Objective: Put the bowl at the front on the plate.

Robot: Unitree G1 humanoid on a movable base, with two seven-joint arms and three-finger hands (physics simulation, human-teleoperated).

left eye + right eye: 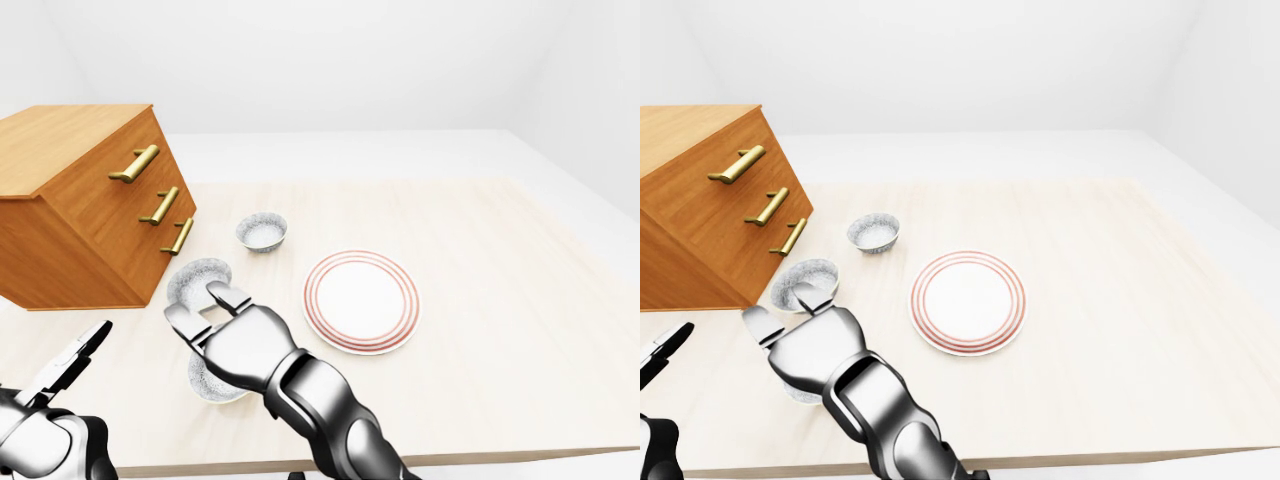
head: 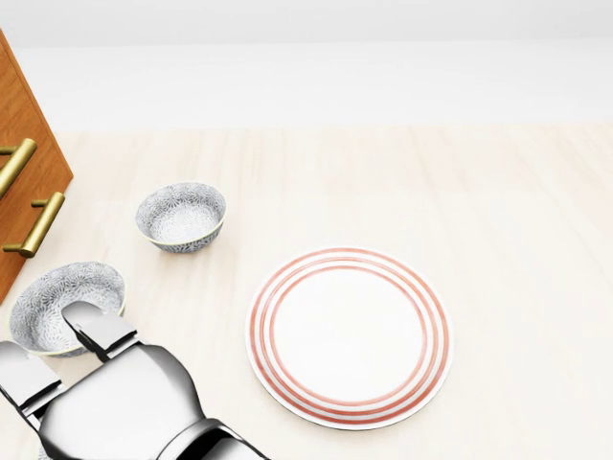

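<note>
Three grey patterned bowls stand in a row at the left of the table. The lowest bowl [image 1: 212,384] lies mostly hidden under my right hand [image 1: 210,312], which hovers over it with fingers [image 1: 231,299] stretched out and open, holding nothing. The middle bowl [image 2: 65,307] sits just above the fingertips. The farthest bowl [image 2: 180,217] stands higher up. The white plate [image 2: 350,335] with red rings lies to the right of the bowls, bare. My left hand [image 1: 78,360] is at the lower left edge, off the table, fingers straight and open.
A wooden chest of drawers [image 1: 80,200] with brass handles stands at the left, close to the middle bowl. The pale wooden table [image 1: 500,260] stretches to the right of the plate; its near edge runs along the bottom of the eye views.
</note>
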